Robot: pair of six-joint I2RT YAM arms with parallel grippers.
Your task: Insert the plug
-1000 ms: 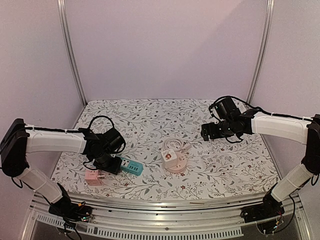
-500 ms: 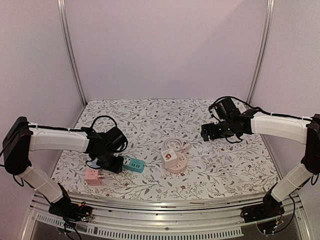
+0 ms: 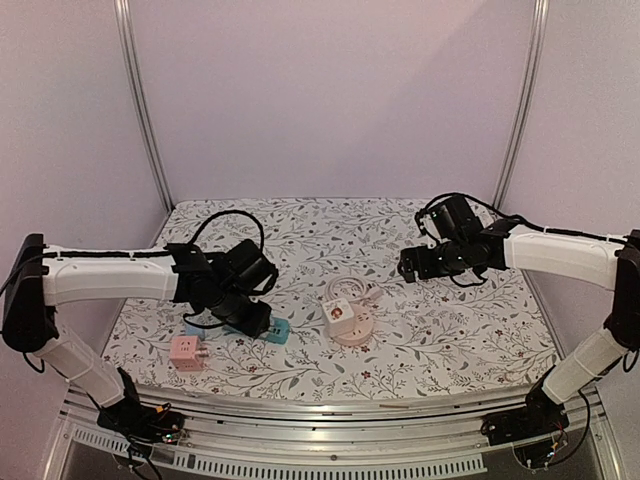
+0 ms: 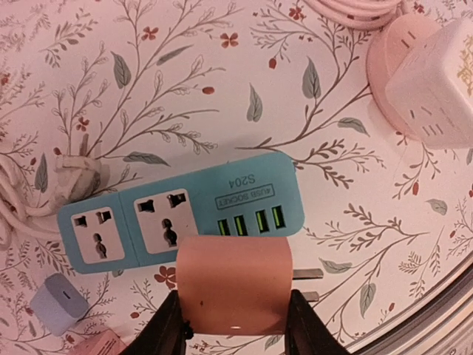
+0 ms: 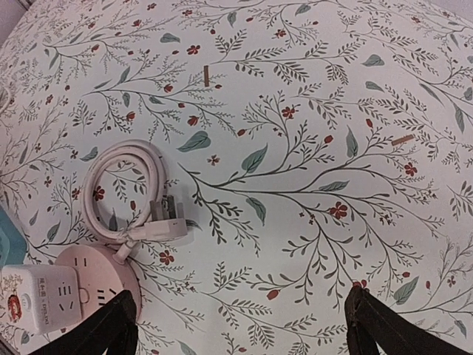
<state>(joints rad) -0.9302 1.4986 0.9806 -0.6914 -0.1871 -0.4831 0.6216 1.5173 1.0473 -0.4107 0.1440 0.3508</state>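
My left gripper point(image 4: 233, 329) is shut on a salmon-pink plug block point(image 4: 233, 277). Its two metal prongs point(image 4: 309, 274) point right and lie flat, well above the floral tabletop. The blue power strip point(image 4: 185, 218) lies right beyond it, with two universal sockets and several USB ports facing up. In the top view my left gripper point(image 3: 250, 318) covers most of the strip point(image 3: 276, 330). My right gripper point(image 5: 236, 325) is open and empty, held above the table at the right point(image 3: 408, 265).
A white cube adapter point(image 4: 436, 81) sits on a round pink socket point(image 3: 352, 330) at mid-table, beside a coiled white cord with a plug point(image 5: 159, 214). A pink cube point(image 3: 187, 351) and a small pale cube point(image 4: 63, 303) lie near the left. A white plug point(image 4: 77, 166) lies by the strip's end.
My left arm has swung right and outward, over the blue strip, now covering more of it. The right arm has not moved.
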